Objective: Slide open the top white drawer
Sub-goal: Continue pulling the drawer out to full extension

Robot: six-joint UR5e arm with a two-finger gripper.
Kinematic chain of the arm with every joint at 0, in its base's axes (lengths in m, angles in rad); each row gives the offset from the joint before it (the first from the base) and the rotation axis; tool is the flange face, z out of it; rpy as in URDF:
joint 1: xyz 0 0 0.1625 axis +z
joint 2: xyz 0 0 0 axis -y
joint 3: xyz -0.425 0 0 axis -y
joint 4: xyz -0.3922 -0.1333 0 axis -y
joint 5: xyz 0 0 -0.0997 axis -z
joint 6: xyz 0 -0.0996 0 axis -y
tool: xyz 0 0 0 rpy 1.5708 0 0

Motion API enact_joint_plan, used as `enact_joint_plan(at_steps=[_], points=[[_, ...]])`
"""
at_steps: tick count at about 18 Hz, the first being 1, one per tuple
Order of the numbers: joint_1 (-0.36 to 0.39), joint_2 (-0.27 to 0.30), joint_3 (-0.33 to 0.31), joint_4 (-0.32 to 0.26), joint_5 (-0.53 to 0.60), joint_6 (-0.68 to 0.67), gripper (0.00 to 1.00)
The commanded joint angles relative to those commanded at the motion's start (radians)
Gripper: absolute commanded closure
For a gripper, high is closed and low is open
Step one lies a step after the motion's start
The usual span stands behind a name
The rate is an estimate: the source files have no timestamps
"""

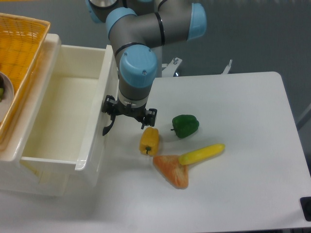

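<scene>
Drawer: pulled well out of the cabinet, white interior exposed, front panel nearest the arm.
Gripper: at the drawer front by the curved black handle; whether the jaws grip it cannot be told.
Yellow pepper: just beside the gripper.
Advice: pull straight and level, away from the cabinet; stop short of the pepper.

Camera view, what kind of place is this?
Probably a robotics lab bench: a UR5e arm at a plain white table, with toy vegetables like a green pepper and an open white drawer.
</scene>
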Motion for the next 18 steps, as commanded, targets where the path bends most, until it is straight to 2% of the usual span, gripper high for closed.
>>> enact_joint_plan(at_steps=[10,18], points=[[0.020,0.002,-0.002,-0.002,0.018,0.038,0.00],[0.020,-0.006,-0.003,-0.018,-0.050,0.035,0.00]])
